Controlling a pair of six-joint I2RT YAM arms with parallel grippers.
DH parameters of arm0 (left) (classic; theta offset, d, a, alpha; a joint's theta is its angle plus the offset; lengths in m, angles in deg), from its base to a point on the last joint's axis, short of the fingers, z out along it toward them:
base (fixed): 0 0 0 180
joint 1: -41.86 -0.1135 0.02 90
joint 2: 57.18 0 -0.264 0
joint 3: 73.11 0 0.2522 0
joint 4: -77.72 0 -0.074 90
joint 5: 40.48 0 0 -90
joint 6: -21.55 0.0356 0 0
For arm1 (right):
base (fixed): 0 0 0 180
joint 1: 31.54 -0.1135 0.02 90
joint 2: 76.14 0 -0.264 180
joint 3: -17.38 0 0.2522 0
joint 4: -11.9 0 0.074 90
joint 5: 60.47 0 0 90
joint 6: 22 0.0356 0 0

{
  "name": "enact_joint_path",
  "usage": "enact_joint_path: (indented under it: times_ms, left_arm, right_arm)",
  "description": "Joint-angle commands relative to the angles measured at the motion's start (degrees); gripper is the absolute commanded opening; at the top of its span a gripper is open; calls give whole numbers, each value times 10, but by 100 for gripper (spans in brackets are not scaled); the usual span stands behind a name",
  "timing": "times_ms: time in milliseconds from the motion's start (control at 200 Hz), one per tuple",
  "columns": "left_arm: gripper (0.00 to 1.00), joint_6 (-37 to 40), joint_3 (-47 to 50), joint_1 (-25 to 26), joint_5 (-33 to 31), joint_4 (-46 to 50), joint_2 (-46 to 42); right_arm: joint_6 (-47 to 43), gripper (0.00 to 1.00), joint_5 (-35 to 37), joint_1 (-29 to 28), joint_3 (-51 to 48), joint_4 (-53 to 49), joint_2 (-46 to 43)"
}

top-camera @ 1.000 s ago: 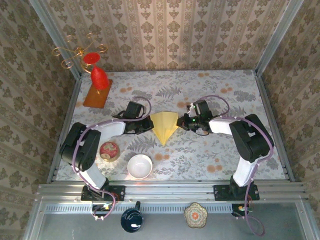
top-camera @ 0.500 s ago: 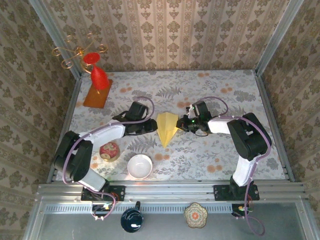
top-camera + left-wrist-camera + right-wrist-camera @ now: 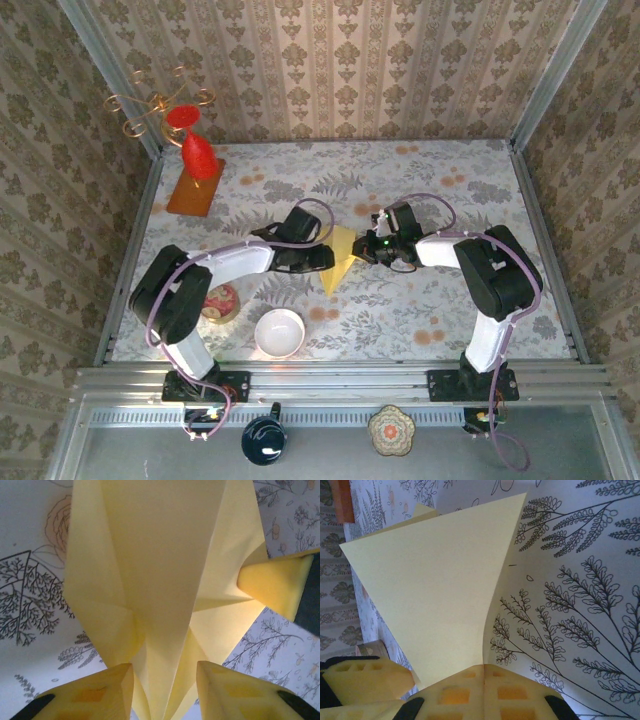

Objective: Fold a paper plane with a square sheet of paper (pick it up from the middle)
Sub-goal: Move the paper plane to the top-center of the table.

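The square sheet of paper is folded into a pale yellow paper plane (image 3: 340, 256) that stands partly on edge in the middle of the table, point toward the near side. In the left wrist view the paper plane (image 3: 160, 570) shows its centre crease and raised wings. My left gripper (image 3: 165, 672) is open, its fingers on either side of the folded keel with a gap on each side. My right gripper (image 3: 484, 669) is shut on the paper plane (image 3: 440, 590) at its right edge. In the top view the left gripper (image 3: 325, 258) and the right gripper (image 3: 364, 248) face each other across the paper.
A white bowl (image 3: 279, 332) and a red round tin (image 3: 218, 300) sit near the front left. An orange-brown board (image 3: 195, 187) carrying a red vase stands at the back left, with a gold candle holder (image 3: 160, 103) behind it. Patterned walls close in three sides.
My left gripper has opened and moved right onto the paper. The paper has gone from a wide flat kite to a narrow folded shape. The right gripper has held its place.
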Motion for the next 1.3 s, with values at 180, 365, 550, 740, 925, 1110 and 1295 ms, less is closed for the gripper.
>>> enact_joint_path:
  times_ms: [180,365,550,740,925,1110,1295]
  left_arm:
    - [45,0,-27,17,-1,20,23]
    - [48,1,-31,25,-18,35,22]
    - [48,-3,-43,43,-34,60,27]
    - [49,-16,-49,58,-57,72,24]
    - [47,-11,-60,66,-81,87,38]
    - [43,7,-78,66,-95,97,53]
    - [36,13,-94,66,-96,98,76]
  right_arm:
    - [-4,1,-10,-3,4,8,3]
    - [-4,2,-10,-3,5,8,4]
    - [-3,2,-8,-3,5,7,4]
    - [-3,2,-8,-3,6,7,4]
    - [-3,2,-8,-3,6,7,3]
    - [-3,2,-9,-3,4,8,4]
    - [0,2,-10,-3,4,10,1]
